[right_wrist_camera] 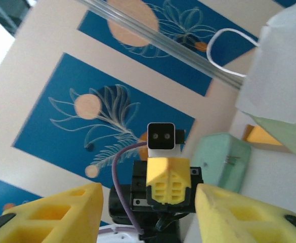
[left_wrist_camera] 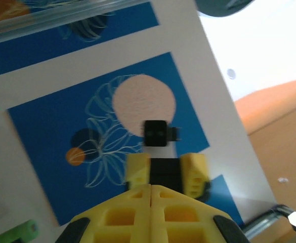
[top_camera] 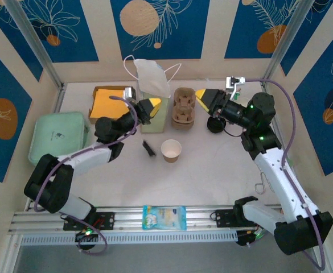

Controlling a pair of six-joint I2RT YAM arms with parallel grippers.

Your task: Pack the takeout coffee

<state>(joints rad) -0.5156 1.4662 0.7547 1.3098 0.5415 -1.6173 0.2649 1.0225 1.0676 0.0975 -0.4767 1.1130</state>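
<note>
- Loose black lid lies on the counter (top_camera: 212, 165) beside the carrier (top_camera: 184, 108), outside the bag (top_camera: 155, 94).
- Lidless cup (top_camera: 171, 149) looks empty.
- Left tool (top_camera: 151, 104) is clenched on nothing.
- Right tool (top_camera: 202, 94) is released, its jaws apart.

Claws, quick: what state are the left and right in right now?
Left claw: closed, nothing seen between its fingers.
Right claw: open, holding nothing.

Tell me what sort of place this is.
Probably a staged robot test booth mocked up as a takeout packing counter: printed blue wall panels, a handled paper bag, a cardboard cup carrier and a lidless paper cup.
</note>
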